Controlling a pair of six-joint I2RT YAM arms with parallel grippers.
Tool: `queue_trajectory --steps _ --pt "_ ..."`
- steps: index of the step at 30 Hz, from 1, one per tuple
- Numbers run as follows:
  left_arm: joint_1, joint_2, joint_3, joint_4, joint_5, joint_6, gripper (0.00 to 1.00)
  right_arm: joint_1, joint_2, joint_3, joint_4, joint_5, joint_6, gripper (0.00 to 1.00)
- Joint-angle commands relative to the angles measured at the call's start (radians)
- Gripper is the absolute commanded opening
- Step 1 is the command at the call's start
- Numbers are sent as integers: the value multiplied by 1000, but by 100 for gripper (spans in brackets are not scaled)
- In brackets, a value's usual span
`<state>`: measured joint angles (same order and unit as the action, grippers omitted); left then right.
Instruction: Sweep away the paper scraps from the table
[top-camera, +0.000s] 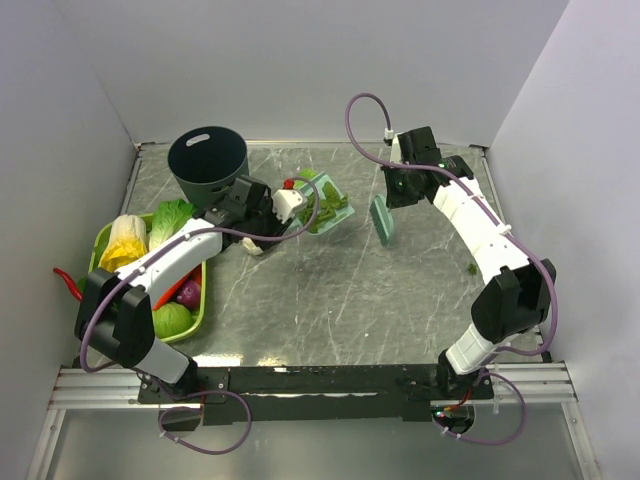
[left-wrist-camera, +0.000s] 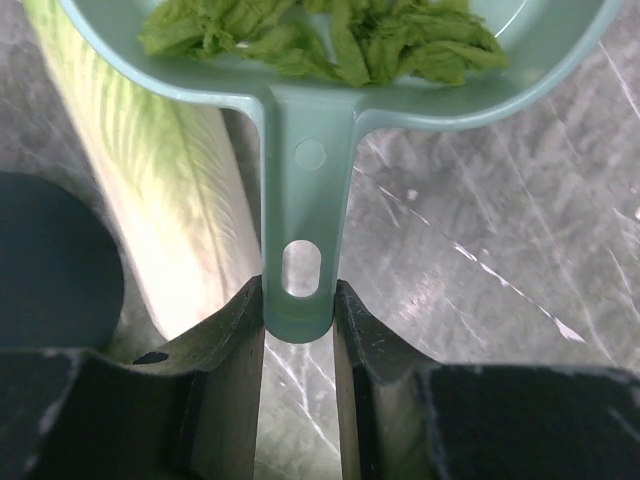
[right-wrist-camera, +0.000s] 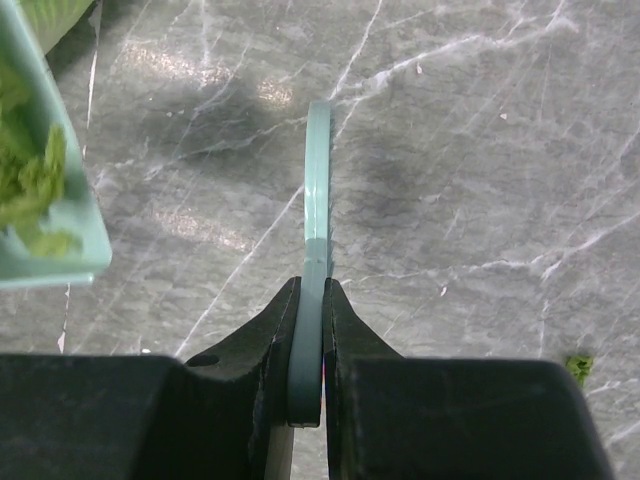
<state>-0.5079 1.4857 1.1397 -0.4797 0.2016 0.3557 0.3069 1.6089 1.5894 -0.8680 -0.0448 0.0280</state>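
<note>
My left gripper (top-camera: 290, 206) is shut on the handle of the teal dustpan (top-camera: 328, 208), held above the table (top-camera: 330, 290) near the back middle. In the left wrist view my left gripper (left-wrist-camera: 299, 322) clamps the dustpan's handle (left-wrist-camera: 303, 230), and green paper scraps (left-wrist-camera: 330, 40) lie heaped in the pan. My right gripper (top-camera: 392, 198) is shut on the teal hand brush (top-camera: 381, 222), which hangs edge-on above the table; the right wrist view shows my right gripper (right-wrist-camera: 311, 300) on the brush (right-wrist-camera: 317, 180). One scrap (top-camera: 472, 267) lies on the table at the right, also in the right wrist view (right-wrist-camera: 579, 366).
A dark round bin (top-camera: 208, 162) stands at the back left. A lime-green tray (top-camera: 198, 312) with cabbage (top-camera: 125, 240) and other vegetables sits at the left edge. A pale cabbage (left-wrist-camera: 160, 200) lies under the dustpan in the left wrist view.
</note>
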Motion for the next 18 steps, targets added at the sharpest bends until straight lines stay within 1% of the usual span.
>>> queue_trajectory --steps 1,2,5,8,11,13,17,18 --pt "11 5 54 45 9 -1 1 -3 -20 0 30 6 1 0" --pt "12 8 51 44 -5 6 1 -3 -21 -3 27 5 3 0" --pt "19 25 145 -31 -13 -1 1 -3 -21 -9 32 -1 1 0" --pt "22 19 204 -57 -39 -15 1 -2 -14 -9 32 -7 4 0" --pt "28 12 244 -88 -89 -14 1 -3 -3 -3 35 -13 6 0" --pt "37 2 256 -100 -160 -17 1 -3 3 3 35 -17 6 0" --pt "87 5 331 -172 -199 -17 1 -3 11 7 32 -26 9 0" --pt "116 13 350 -186 -226 -24 1 -2 13 6 34 -29 12 0"
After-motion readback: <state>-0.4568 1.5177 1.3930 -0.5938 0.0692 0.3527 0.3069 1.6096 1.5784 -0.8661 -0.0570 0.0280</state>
